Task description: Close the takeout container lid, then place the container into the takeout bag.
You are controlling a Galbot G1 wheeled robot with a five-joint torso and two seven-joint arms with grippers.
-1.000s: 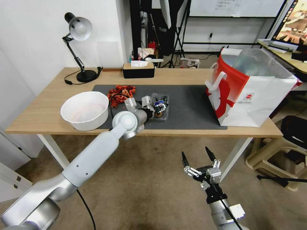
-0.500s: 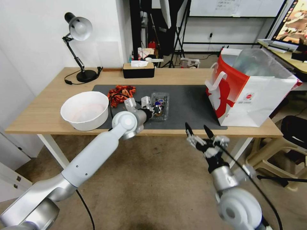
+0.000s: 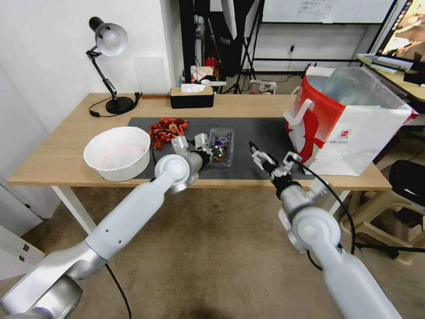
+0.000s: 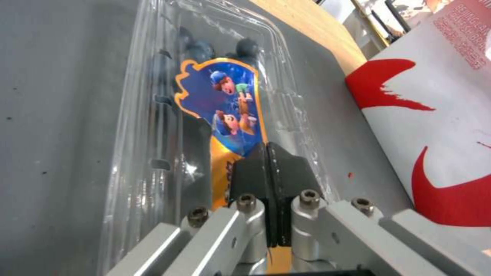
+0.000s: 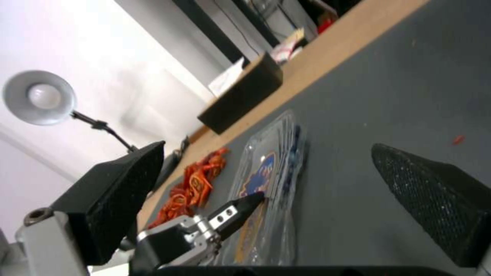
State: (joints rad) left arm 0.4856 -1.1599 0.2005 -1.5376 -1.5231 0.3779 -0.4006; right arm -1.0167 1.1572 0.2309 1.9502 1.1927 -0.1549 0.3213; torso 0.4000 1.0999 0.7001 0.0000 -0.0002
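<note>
Takeout container [image 3: 220,147] sits flat on the dark mat [image 3: 261,141] near the middle of the counter [image 3: 53,155]. The lid [image 4: 225,99] lies down over the base, with dark berries visible through the clear plastic in the left wrist view; we can't tell whether it is latched.

Our left gripper [image 3: 215,151] is at the container's near-left edge. In the left wrist view [image 4: 271,172] the two black pads are pressed together, tips resting on top of the lid right at its colourful label. They aren't clamped around anything.

Our right gripper [image 3: 271,158] is over the mat near the counter's front edge, between the container and the takeout bag [image 3: 354,128], close to the container but apart from it. Its fingers are spread wide with nothing between them; the right wrist view [image 5: 276,191] looks across the mat at the container and our left gripper tip.

The bag stands upright at the right end of the counter, mouth open, foil lining showing.

Also on the counter: white bowl [image 3: 117,153] at left, pile of red-orange packets [image 3: 166,130] beside it, black tissue box [image 3: 191,97] and desk lamp [image 3: 108,66] at the back.
</note>
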